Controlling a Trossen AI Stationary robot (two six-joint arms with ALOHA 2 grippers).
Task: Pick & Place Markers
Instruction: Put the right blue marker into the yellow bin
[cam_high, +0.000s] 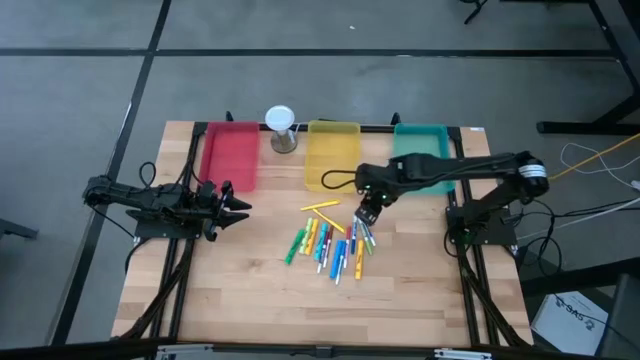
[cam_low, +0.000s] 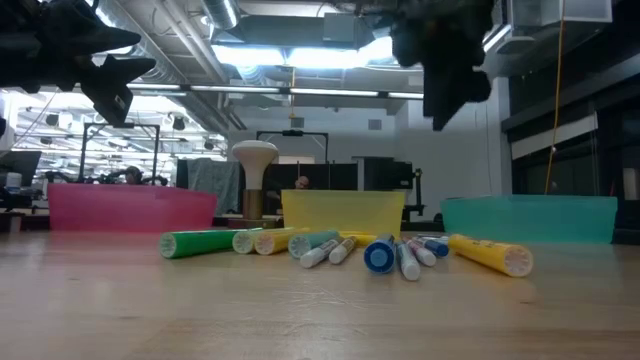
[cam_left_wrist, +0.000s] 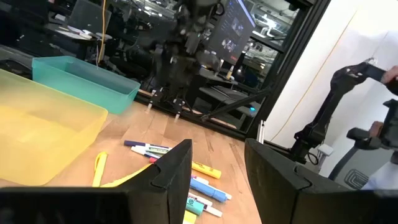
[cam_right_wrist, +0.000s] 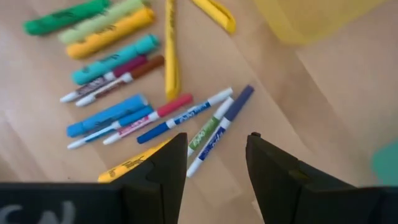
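Observation:
Several markers (cam_high: 330, 245) in yellow, orange, green, blue and white lie on their sides in a loose pile at the middle of the wooden table; they also show in the low view (cam_low: 340, 248) and the right wrist view (cam_right_wrist: 124, 81). My right gripper (cam_high: 365, 215) hangs above the pile's far right part, pointing steeply down. Its fingers are open (cam_right_wrist: 217, 146) with nothing between them, and it stands well clear of the table (cam_low: 440, 110). My left gripper (cam_high: 240, 208) waits at the table's left side, level and open (cam_left_wrist: 217, 146), holding nothing.
Along the far edge stand a red tray (cam_high: 230, 155), a yellow tray (cam_high: 332, 150) and a teal tray (cam_high: 425, 150). A white-topped hourglass-like object (cam_high: 282, 128) stands between the red and yellow trays. Bare wood lies at the near side of the pile.

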